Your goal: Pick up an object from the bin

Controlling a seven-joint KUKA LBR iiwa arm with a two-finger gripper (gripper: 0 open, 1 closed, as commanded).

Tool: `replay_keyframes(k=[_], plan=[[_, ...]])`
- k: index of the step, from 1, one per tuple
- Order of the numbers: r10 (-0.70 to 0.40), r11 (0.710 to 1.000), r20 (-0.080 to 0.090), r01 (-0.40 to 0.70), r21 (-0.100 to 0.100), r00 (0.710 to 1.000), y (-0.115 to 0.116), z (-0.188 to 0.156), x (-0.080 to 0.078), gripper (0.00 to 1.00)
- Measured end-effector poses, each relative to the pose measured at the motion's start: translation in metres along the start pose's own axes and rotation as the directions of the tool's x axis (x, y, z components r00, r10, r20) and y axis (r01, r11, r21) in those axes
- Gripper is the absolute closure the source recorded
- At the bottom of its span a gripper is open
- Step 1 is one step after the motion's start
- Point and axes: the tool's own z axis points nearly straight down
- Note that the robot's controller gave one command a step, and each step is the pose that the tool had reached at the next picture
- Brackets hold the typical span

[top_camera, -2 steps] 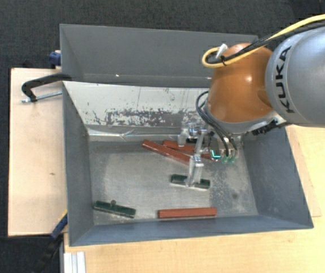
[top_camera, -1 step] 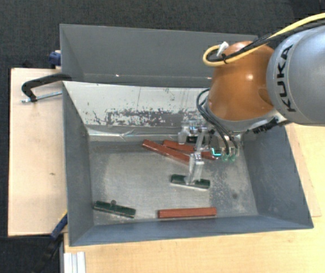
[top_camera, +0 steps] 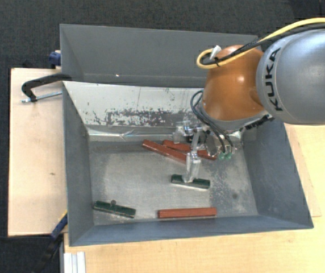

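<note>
Reaching in from the right of the camera view, the arm (top_camera: 301,78) hangs over the bin (top_camera: 77,169), with its orange cover (top_camera: 230,87) above the back right part of the floor. Below the cover the gripper (top_camera: 194,175) points down, its tip at a dark green bar (top_camera: 180,180). This bar lies flat near the middle of the floor, a little right of centre. Tip and bar look to be touching. Whether the gripper is open or closed cannot be told, nor whether it has the bar in its grasp. Just behind the gripper, near the back wall, lie overlapping red sticks (top_camera: 165,148). A red bar (top_camera: 186,212) lies along the front wall, and a second green bar (top_camera: 114,209) sits in the front left corner. Both are well apart from the gripper.
</note>
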Motion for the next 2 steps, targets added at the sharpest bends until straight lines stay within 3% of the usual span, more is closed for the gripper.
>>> replay_keyframes(k=[1,2], plan=[[0.054,0.999,-0.008,-0.054,0.0,0.998,-0.01,0.024,0.0,0.0],[0.077,0.997,0.012,-0.077,-0.001,0.997,-0.035,0.061,-0.026,1.0]])
